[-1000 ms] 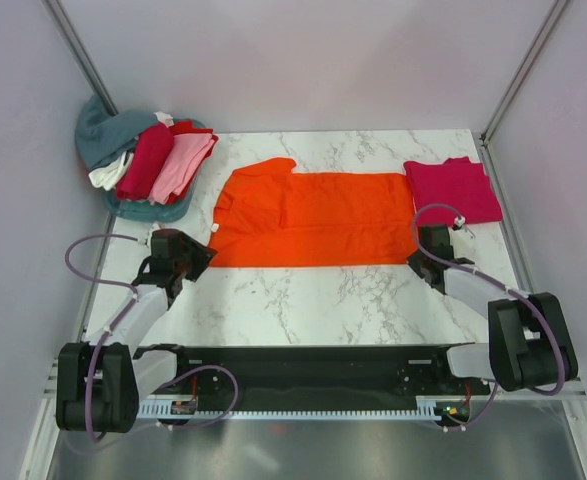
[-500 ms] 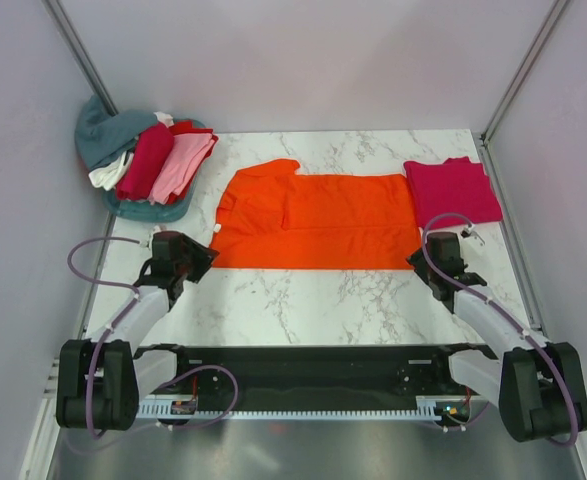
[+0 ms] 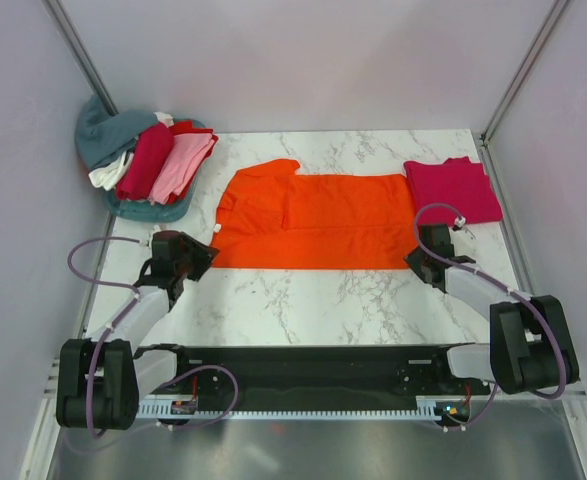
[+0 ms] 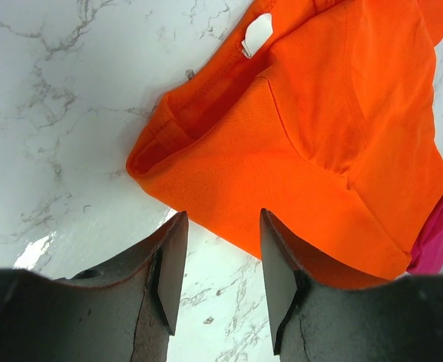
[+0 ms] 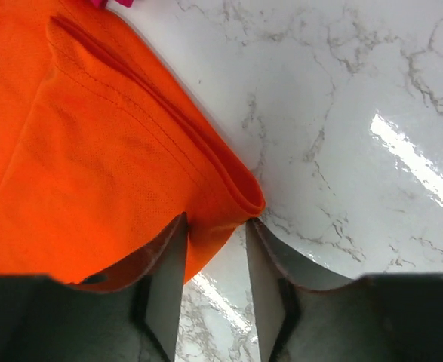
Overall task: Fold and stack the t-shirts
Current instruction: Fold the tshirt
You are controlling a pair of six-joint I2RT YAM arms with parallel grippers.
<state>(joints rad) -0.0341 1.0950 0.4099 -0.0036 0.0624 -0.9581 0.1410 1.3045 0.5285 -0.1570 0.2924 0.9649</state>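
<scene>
A bright orange t-shirt [image 3: 318,220] lies flat across the middle of the table, folded into a long band. My left gripper [image 3: 201,258] is at its near-left corner. In the left wrist view that gripper [image 4: 221,226] is open over bare marble, with the orange hem [image 4: 206,196] running between its fingertips. My right gripper [image 3: 418,258] is at the near-right corner. In the right wrist view it [image 5: 215,222] stands open, with the orange corner [image 5: 221,204] lying between its fingertips. A folded crimson-pink t-shirt [image 3: 453,190] rests at the back right.
At the back left is a pile of t-shirts: teal [image 3: 103,135], dark red [image 3: 145,160], light pink [image 3: 183,165] and white [image 3: 108,175]. Grey walls close in the table on three sides. Marble [image 3: 303,300] shows between the orange shirt and the arm bases.
My right gripper stayed at the orange shirt's near-right corner and its jaws opened. The left arm has not moved.
</scene>
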